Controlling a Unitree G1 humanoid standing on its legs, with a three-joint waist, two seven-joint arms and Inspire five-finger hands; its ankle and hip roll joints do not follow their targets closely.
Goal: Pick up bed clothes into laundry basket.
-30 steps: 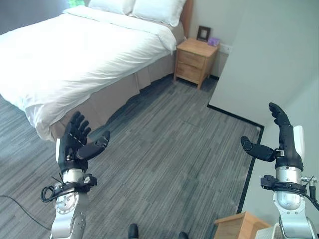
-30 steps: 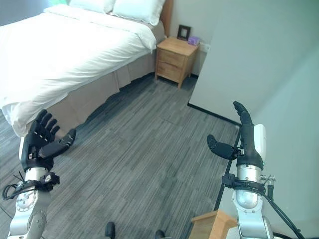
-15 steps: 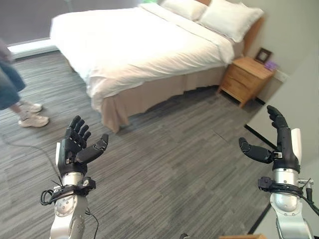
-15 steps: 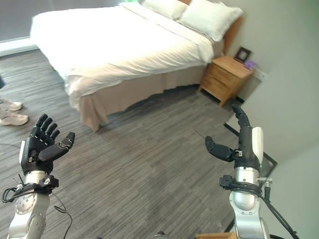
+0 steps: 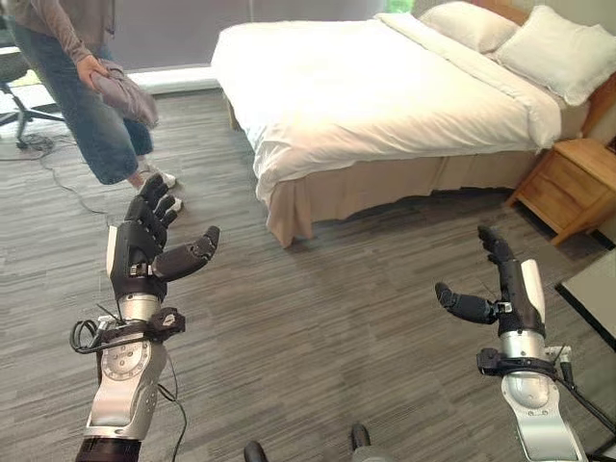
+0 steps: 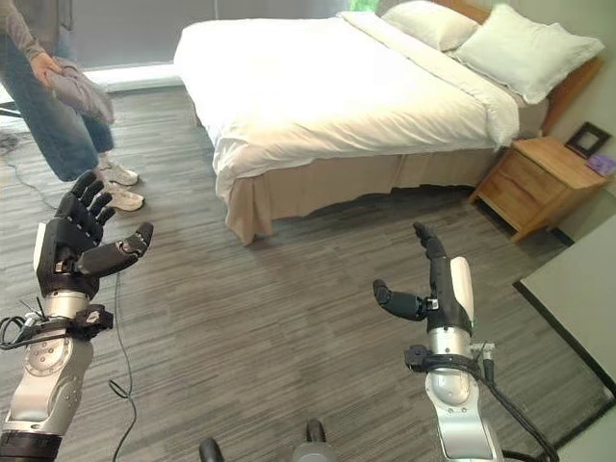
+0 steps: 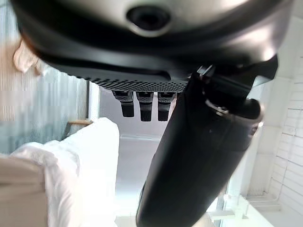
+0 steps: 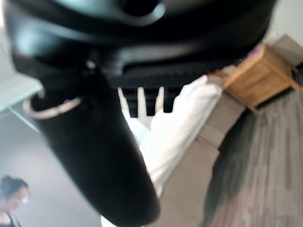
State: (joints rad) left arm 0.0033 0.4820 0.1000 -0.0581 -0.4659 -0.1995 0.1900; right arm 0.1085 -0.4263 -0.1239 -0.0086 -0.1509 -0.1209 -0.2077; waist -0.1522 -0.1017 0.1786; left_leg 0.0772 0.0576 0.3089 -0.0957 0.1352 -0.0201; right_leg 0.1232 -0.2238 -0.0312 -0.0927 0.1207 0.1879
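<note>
A bed (image 5: 385, 96) with a white duvet and white pillows (image 5: 556, 58) stands ahead, at the back of the room. A person (image 5: 67, 87) at the far left holds a bundled grey-pink cloth (image 5: 120, 94). My left hand (image 5: 144, 255) is raised at the lower left, open, fingers spread, holding nothing. My right hand (image 5: 505, 294) is raised at the lower right, open and empty, thumb pointing inward. Both hands hang over bare floor, well short of the bed. In the wrist views each hand (image 7: 199, 142) (image 8: 90, 142) shows straight fingers with the white bed beyond.
A wooden nightstand (image 5: 568, 188) stands to the right of the bed. An office chair base (image 5: 19, 115) shows at the far left behind the person. Grey striped carpet (image 5: 318, 318) lies between me and the bed.
The camera has swung left: the bed and nightstand have shifted right in view, and the person with the cloth has come into sight. Both hands stay raised and open.
</note>
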